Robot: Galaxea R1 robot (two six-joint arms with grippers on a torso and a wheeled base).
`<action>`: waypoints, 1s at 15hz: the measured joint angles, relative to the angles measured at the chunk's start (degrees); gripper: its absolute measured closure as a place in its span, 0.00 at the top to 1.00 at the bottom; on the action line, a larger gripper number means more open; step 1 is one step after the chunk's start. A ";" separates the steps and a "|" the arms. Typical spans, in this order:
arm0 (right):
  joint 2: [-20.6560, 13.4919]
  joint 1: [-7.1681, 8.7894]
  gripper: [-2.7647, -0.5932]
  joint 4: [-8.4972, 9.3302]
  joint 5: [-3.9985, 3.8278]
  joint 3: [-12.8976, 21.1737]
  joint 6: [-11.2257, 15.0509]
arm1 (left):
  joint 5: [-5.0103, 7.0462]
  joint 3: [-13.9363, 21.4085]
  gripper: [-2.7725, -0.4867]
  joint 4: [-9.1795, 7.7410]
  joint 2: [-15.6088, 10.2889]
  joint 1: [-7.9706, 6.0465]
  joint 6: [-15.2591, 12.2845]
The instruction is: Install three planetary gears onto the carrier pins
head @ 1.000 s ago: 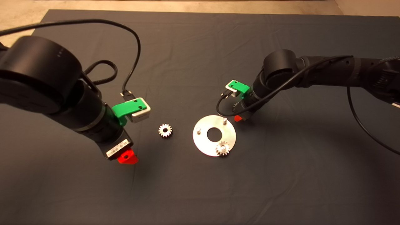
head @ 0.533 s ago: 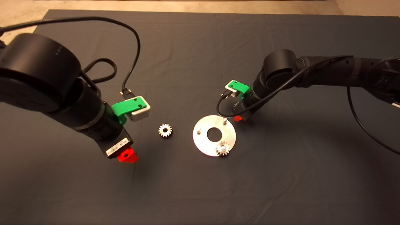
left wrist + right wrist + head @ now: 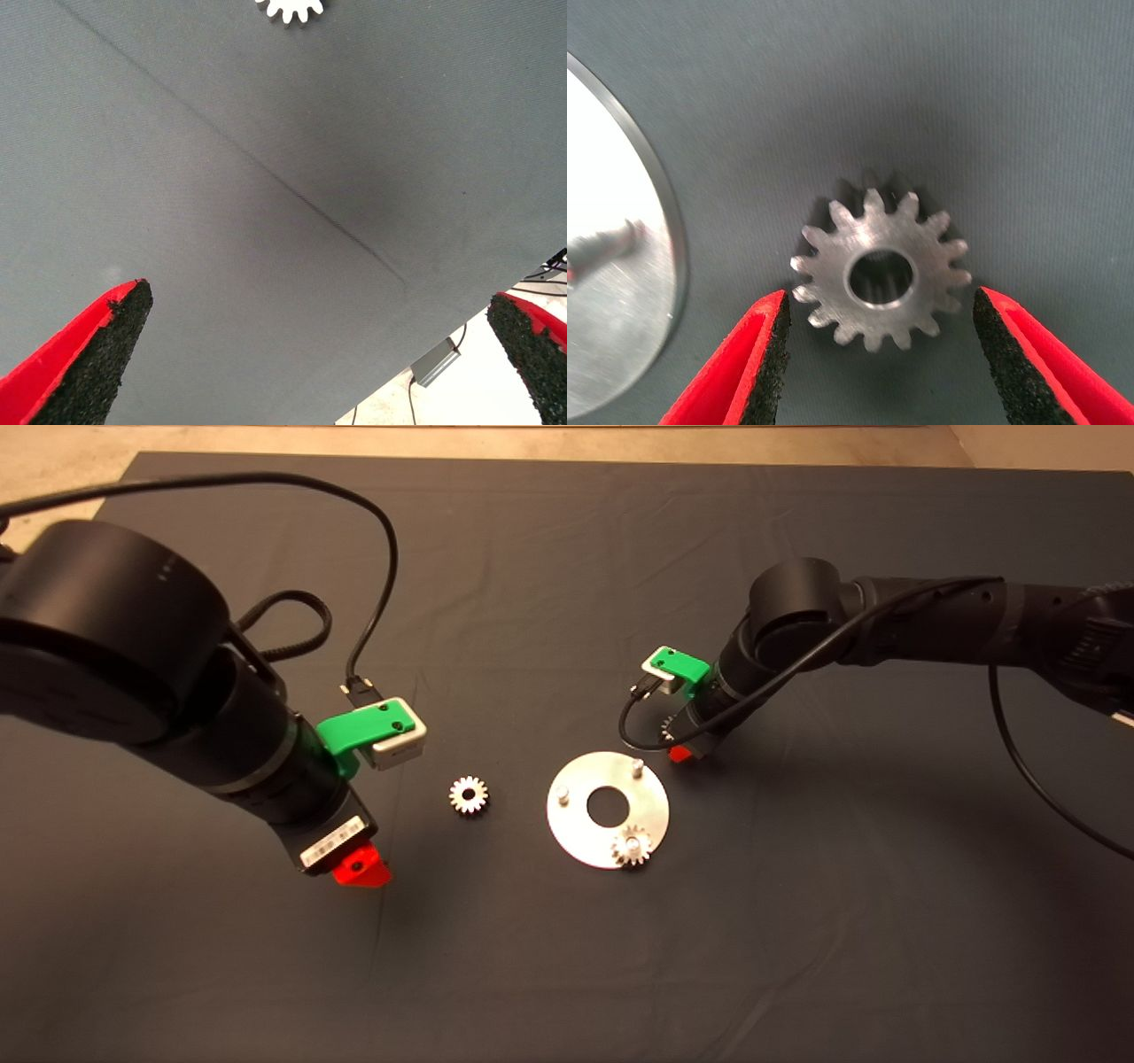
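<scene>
The right hand (image 3: 877,372), fingers spread, straddles a gear (image 3: 879,270) lying on the surface just right of the disc (image 3: 608,809). The left hand (image 3: 310,354), spread wide, hovers far left.

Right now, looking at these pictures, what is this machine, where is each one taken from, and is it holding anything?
It is a robot with two black arms over a dark mat. One picture looks down from above; the other two come from cameras on each wrist.

On the mat lies a shiny disc with three upright pins. One small gear sits on a pin; the other two pins are bare. A loose gear lies beside the disc.

The right gripper, just past the disc's far edge, is open around a third gear, its fingers either side, not touching. The left gripper hangs open near the loose gear. Nothing is held.
</scene>
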 joint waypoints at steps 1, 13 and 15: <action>-0.01 -0.01 0.43 0.00 0.38 0.00 0.00 | 0.00 0.00 1.00 0.00 0.02 0.00 0.00; 1.58 0.38 0.38 0.00 1.87 -2.62 -1.69 | 0.00 0.00 1.00 0.00 0.00 0.00 0.00; 1.56 0.82 0.38 0.00 1.87 -2.80 -1.90 | 0.00 0.00 1.00 -0.02 0.00 0.00 0.00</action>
